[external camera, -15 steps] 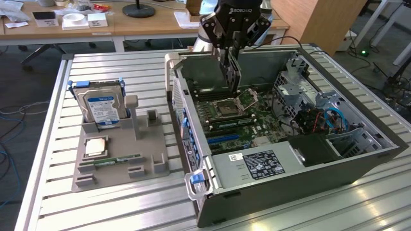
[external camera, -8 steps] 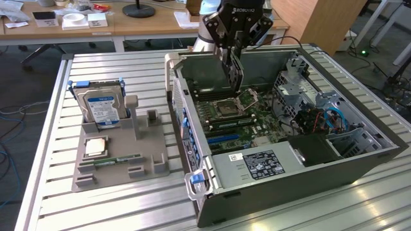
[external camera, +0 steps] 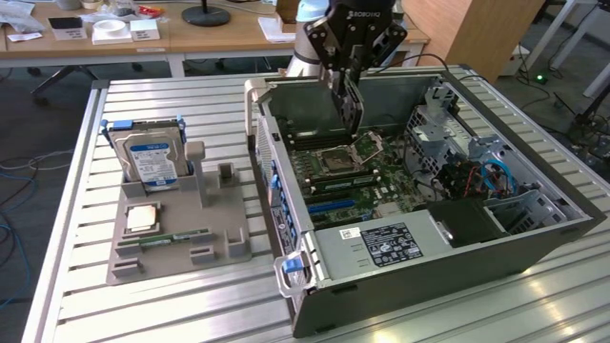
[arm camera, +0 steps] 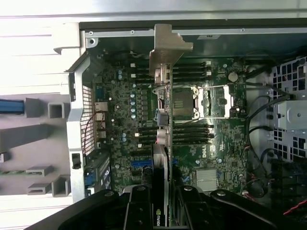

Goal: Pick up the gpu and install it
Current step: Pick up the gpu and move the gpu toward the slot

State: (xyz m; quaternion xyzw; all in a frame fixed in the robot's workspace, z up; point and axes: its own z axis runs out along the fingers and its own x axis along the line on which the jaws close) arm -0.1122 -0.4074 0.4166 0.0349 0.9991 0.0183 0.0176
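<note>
Gpu (external camera: 353, 111) in clenched claw (external camera: 349, 73) hangs over case (external camera: 448, 268) on slatted table (external camera: 171, 304) (desks (external camera: 224, 39) behind).

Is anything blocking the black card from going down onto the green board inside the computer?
Nothing I can see. The tool holds the gpu upright inside the open computer case, and only open space lies between it and the motherboard below.

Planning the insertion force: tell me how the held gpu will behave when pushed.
The gpu is probably stiff: it hangs straight from the tool. Being thin and gripped at one edge, it may pivot if pushed sideways. Its metal bracket could snag the case.
</note>
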